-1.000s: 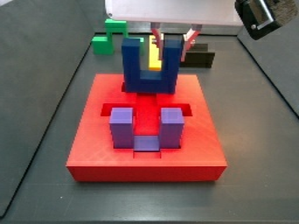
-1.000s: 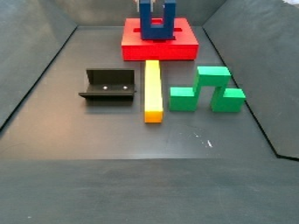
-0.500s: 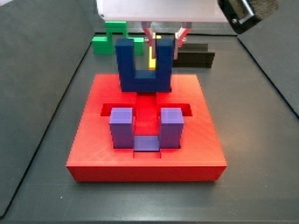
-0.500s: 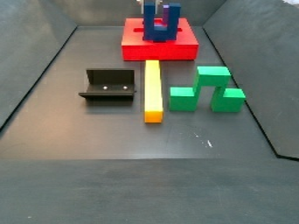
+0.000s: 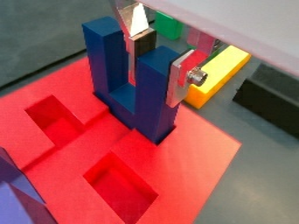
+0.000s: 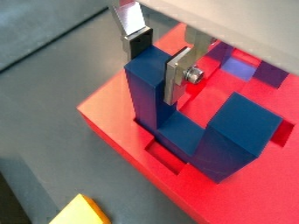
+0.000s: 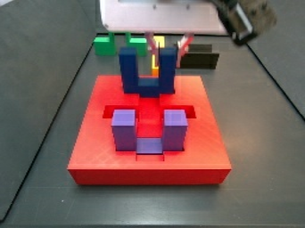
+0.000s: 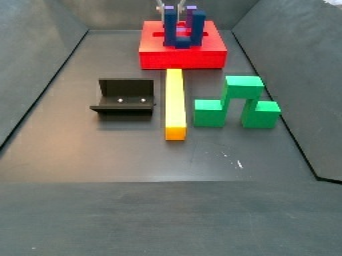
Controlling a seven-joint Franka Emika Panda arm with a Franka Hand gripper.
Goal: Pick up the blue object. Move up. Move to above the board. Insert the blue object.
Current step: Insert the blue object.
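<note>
The blue object (image 7: 149,71) is a dark blue U-shaped block standing upright at the far end of the red board (image 7: 119,160). Its base sits low in a board recess in both wrist views (image 5: 140,96) (image 6: 176,114). My gripper (image 7: 167,44) hangs over it from above. The silver fingers straddle one prong near its top in both wrist views (image 5: 160,70) (image 6: 156,70), shut on it. In a side view the blue object (image 8: 181,25) and the gripper (image 8: 178,10) are at the back, on the board (image 8: 187,58).
A purple U-shaped block (image 7: 149,129) stands in the board's near part. On the floor lie a yellow bar (image 8: 174,102), a green stepped block (image 8: 238,102) and the dark fixture (image 8: 127,98). Grey walls enclose the floor.
The gripper has come down with the blue object, so the block now sits lower on the board. Nothing else has moved.
</note>
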